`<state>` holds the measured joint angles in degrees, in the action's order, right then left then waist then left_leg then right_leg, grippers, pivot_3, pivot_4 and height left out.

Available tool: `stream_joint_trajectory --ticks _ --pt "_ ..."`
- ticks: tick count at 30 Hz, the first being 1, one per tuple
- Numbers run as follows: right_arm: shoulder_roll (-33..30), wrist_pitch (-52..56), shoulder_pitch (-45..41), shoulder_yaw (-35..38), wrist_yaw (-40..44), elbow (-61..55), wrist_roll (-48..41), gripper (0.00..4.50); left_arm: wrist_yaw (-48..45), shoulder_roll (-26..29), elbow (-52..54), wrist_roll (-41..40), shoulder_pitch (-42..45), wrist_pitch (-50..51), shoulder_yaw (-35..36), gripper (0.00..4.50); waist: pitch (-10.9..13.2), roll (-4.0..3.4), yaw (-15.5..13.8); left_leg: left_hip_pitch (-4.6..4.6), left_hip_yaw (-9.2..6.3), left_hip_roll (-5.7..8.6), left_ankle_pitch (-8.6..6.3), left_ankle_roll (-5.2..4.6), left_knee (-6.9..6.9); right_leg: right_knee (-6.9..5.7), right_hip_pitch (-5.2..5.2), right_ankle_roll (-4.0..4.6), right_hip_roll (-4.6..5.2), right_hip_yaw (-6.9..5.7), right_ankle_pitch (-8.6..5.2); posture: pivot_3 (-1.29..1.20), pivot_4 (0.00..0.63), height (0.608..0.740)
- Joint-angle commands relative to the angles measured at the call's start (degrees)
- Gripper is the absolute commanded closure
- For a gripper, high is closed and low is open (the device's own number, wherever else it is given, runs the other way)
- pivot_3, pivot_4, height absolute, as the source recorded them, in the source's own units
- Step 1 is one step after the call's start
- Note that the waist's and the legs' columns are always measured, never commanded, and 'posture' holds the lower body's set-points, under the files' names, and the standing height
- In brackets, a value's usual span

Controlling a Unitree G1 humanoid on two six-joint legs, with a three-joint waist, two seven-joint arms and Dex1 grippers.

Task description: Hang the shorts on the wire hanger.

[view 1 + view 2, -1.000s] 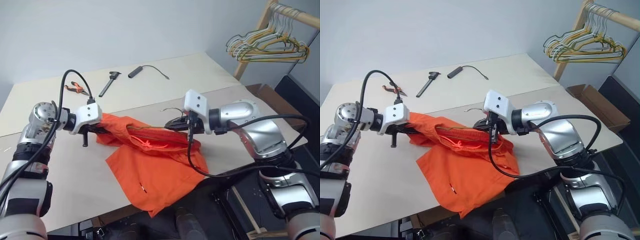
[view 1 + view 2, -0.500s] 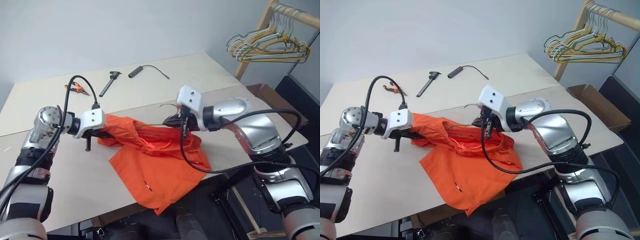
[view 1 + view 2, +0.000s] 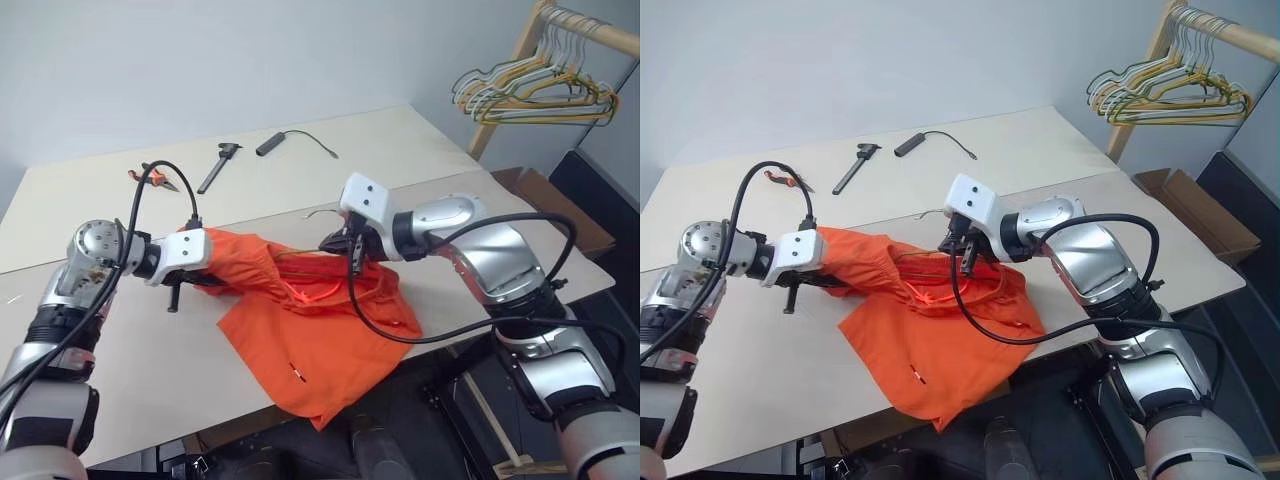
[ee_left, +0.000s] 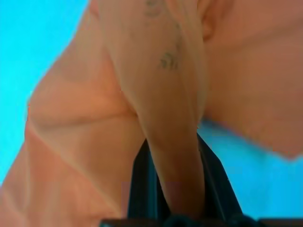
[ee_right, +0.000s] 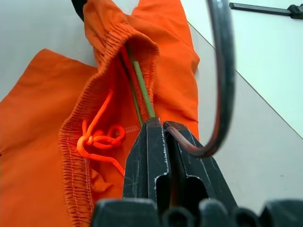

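Both arms reach inward, toward each other. The left gripper [image 4: 177,189] points down and rightward, its fingers pinched on a fold of shorts [image 3: 310,330]. The right gripper [image 5: 163,137] angles down and leftward, fingers clamped on the hanger [image 5: 142,90] wire.

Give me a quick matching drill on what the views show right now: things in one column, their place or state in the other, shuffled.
Things:
1. shorts
2. wire hanger
3. left pincer
4. pliers

States:
A. shut on orange fabric
B. lying far back on the table
C. runs into the waistband
D. draped over the table's near edge

Pairs: 1-D, 2-C, 3-A, 4-B
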<state>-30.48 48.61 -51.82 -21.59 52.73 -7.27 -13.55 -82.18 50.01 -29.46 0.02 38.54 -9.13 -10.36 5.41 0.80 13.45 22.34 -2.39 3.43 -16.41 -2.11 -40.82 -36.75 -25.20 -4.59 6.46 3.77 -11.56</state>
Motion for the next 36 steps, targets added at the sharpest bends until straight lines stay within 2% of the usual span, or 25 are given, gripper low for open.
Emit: stream_joint_trajectory --ticks 1,4,5,9,12,13,18,22,26,29,36 --pt "-0.5 0.1 -2.5 2.6 -0.3 -0.8 0.1 4.5 -1.3 2.1 -0.1 0.8 0.4 -1.6 -0.1 3.53 0.0 0.0 -0.1 0.0 0.0 0.0 0.0 0.0 0.0 0.0 0.0 0.0 0.0 0.0 0.0 -0.17 0.052 0.74" --pt "-0.8 0.1 -3.1 3.0 -0.3 -0.4 0.0 4.5 -3.3 3.2 -0.5 0.3 0.8 -2.9 0.3 2.49 0.0 0.0 -0.1 0.01 0.0 0.02 0.0 0.0 -0.02 0.0 0.01 0.0 0.01 0.0 0.0 -0.18 0.052 0.74" --pt "-0.9 0.1 -3.3 3.0 -0.2 -0.3 0.0 4.5 -4.0 3.4 -0.7 0.0 1.1 -3.2 0.5 2.27 0.0 0.0 -0.1 0.01 0.0 0.01 0.0 0.0 -0.01 0.01 0.01 0.0 0.01 0.0 0.0 -0.18 0.052 0.74" --pt "-2.0 0.3 -4.8 3.1 0.5 -0.3 -0.1 4.5 -6.9 3.3 -1.6 -3.1 5.5 -3.0 2.4 0.99 0.0 0.0 -0.2 0.02 0.0 0.01 0.0 0.0 -0.02 0.01 0.0 0.0 0.01 -0.02 0.0 -0.18 0.051 0.74" --pt "-2.7 1.3 -6.5 3.4 1.1 -0.5 -0.4 4.5 -5.9 -0.1 -0.8 -7.3 9.9 0.7 4.6 0.07 0.0 0.0 -0.3 0.08 -0.01 0.04 0.0 0.0 -0.05 0.04 -0.01 0.0 0.05 -0.04 0.0 -0.19 0.049 0.74" --pt "-2.9 1.6 -6.9 3.4 1.4 -0.7 -0.7 4.5 -5.4 -1.6 -0.3 -8.7 11.4 2.4 5.2 0.02 0.0 0.01 -0.3 0.08 -0.03 0.07 0.0 0.0 -0.05 0.02 -0.01 -0.01 0.07 -0.05 0.0 -0.19 0.048 0.74" --pt "-2.4 1.6 -7.7 3.0 1.6 -1.2 -1.1 4.5 -6.1 -6.9 1.1 -10.4 13.8 5.9 4.1 0.02 -0.1 0.01 0.1 0.07 -0.07 0.07 0.0 0.0 -0.04 0.02 0.03 -0.01 0.06 -0.11 0.0 -0.2 0.042 0.74" --pt "-2.0 1.4 -8.1 2.9 1.6 -1.2 -1.1 4.5 -7.6 -9.2 -1.5 -6.5 14.9 3.8 -0.1 0.02 -0.1 0.01 1.0 0.03 -0.03 0.05 0.02 0.03 -0.04 -0.04 0.02 0.0 0.04 -0.07 0.0 -0.2 0.04 0.74" --pt "-1.9 1.2 -8.4 3.1 1.9 -1.5 -1.2 4.5 -3.4 -11.4 -7.7 -0.6 17.1 -1.6 -3.4 0.02 -0.2 0.03 1.6 0.02 -0.03 0.07 0.06 0.04 -0.05 -0.02 0.05 0.0 0.06 -0.07 0.0 -0.21 0.035 0.74" --pt "-1.9 1.3 -8.4 3.3 2.0 -1.9 -1.4 4.5 -1.1 -13.3 -11.9 1.4 18.9 -3.3 -3.8 0.64 -0.2 0.04 1.6 0.04 -0.05 0.09 0.06 0.04 -0.05 -0.01 0.04 0.0 0.08 -0.07 0.0 -0.22 0.035 0.74" --pt "-2.2 1.6 -8.2 3.8 2.0 -2.5 -1.9 4.5 -2.2 -14.5 -14.4 1.1 19.6 -5.1 -3.2 2.92 -0.2 0.04 1.8 0.07 -0.05 0.08 0.06 0.04 -0.04 -0.02 0.0 0.0 0.08 -0.07 0.0 -0.22 0.036 0.74"
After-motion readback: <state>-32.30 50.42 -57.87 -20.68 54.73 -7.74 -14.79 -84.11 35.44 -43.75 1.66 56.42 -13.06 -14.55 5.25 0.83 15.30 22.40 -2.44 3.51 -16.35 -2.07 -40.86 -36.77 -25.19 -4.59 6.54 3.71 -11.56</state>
